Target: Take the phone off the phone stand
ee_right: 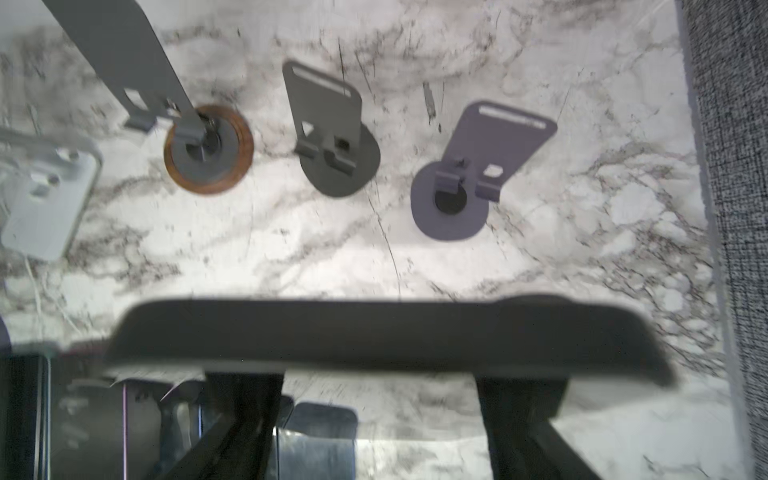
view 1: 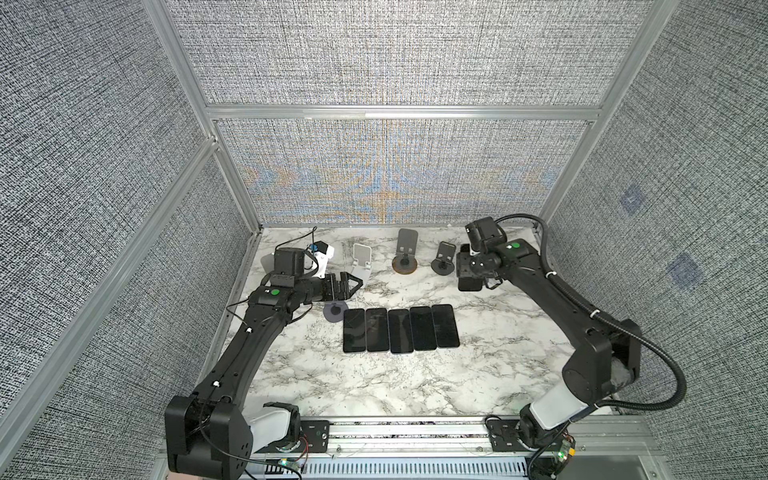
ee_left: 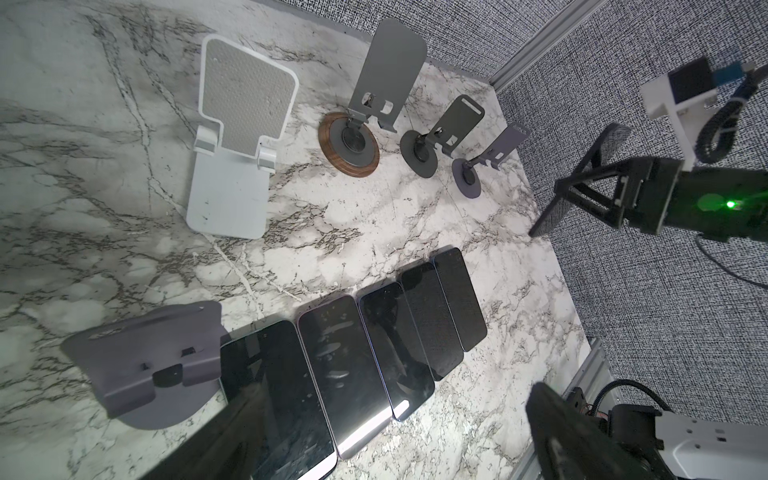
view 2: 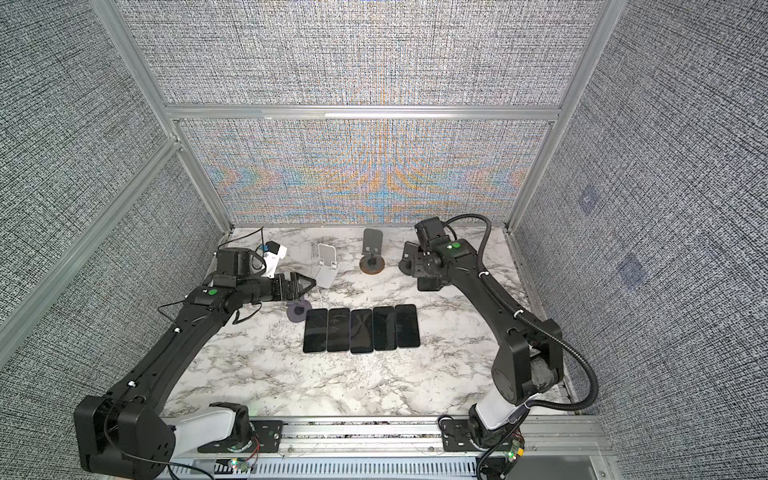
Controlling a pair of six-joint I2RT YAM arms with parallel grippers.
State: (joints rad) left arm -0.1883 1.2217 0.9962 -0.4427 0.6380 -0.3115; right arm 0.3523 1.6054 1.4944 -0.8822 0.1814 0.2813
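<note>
Blurred and close, the phone is a plain dark slab with rounded corners. It is pinched crosswise between the two fingers of the right gripper, above the marble table and clear of the empty purple stand just beyond. Farther off, five more phones lie flat in a row, and the left gripper hangs wide open near their left end.

Taking the back wall as twelve o'clock, I see five phones side by side on the desk, with a purple stand just beside them at nine. At twelve stand a white stand, a wood-ringed stand and two small dark stands. On my left gripper the fingers gape wide.
</note>
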